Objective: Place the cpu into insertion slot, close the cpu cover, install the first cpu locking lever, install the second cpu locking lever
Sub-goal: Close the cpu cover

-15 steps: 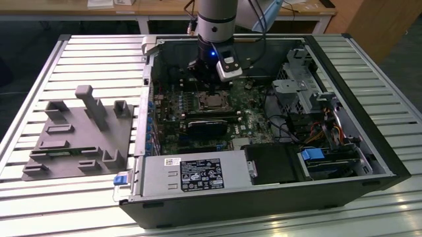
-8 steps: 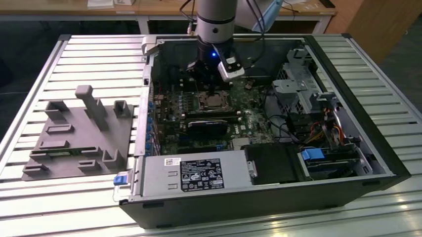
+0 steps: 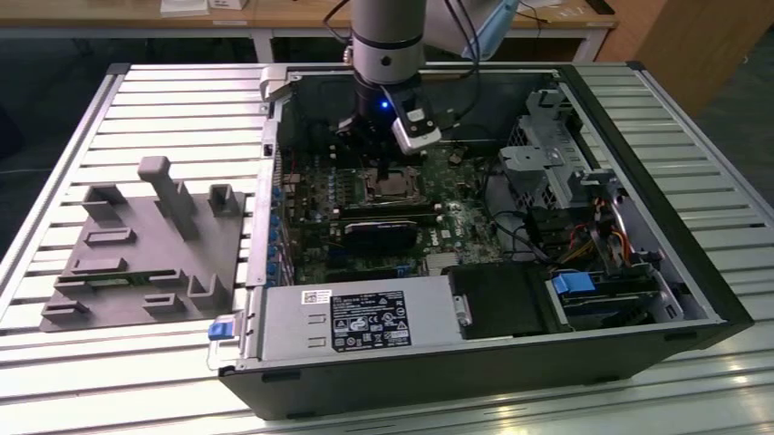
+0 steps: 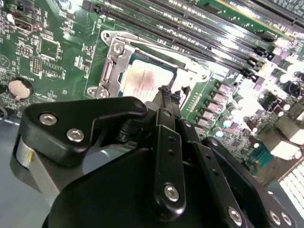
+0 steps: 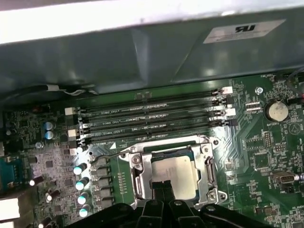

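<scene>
Pressed together with nothing pinched, the fingers (image 5: 157,190) of the gripper (image 5: 162,186) are held just over the cpu (image 5: 179,170), which is seated in the insertion slot (image 4: 110,71) with the cpu cover (image 5: 208,166) apparently lowered, the two locking levers (image 5: 102,159) judged not yet latched.

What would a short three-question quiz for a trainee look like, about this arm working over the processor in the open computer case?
1. True or false: the cpu lies on the grey stand outside the computer case.
2. Which is the gripper nearest to? A the cpu cover; B the power-supply box; C the blue drive latch.
3. How many long memory slots run beside the cpu in the first wrist view?
Key: 1 false, it sits framed by the cover on the green board; 2 A; 3 four.
</scene>
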Controlling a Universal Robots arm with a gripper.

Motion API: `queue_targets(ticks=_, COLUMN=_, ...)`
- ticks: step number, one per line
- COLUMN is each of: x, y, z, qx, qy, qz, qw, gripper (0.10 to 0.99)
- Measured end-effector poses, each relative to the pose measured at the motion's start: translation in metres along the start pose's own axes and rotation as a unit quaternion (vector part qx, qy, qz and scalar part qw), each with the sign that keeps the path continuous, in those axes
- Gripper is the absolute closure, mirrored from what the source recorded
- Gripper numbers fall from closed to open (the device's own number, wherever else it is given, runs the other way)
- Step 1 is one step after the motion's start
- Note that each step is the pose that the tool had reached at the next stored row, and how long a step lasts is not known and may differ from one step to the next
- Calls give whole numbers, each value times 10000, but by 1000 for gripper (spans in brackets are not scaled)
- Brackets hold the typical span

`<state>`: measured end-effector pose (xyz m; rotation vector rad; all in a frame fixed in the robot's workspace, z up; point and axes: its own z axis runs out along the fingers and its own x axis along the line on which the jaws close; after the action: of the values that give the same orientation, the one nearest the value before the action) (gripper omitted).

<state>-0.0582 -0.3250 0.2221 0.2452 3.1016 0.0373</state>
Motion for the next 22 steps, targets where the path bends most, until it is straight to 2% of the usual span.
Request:
queue_targets(ticks=4, x=11, y=-3, z=14, qx=0, qy=-5, qz=70, qw=10000, gripper=984)
queue_targets(ticks=11, x=103, y=-18, z=50, qx=0, qy=-12, qz=129, qw=9999, gripper=984)
queue_targets(ticks=18, x=114, y=-21, z=96, qx=-5, qy=-11, qz=135, qw=9999, gripper=984)
queue_targets(ticks=20, x=119, y=-23, z=108, qx=-35, qy=-7, qz=132, qw=9999, gripper=984)
queue_targets(ticks=22, x=121, y=-23, z=117, qx=-101, qy=4, qz=132, qw=9999, gripper=984)
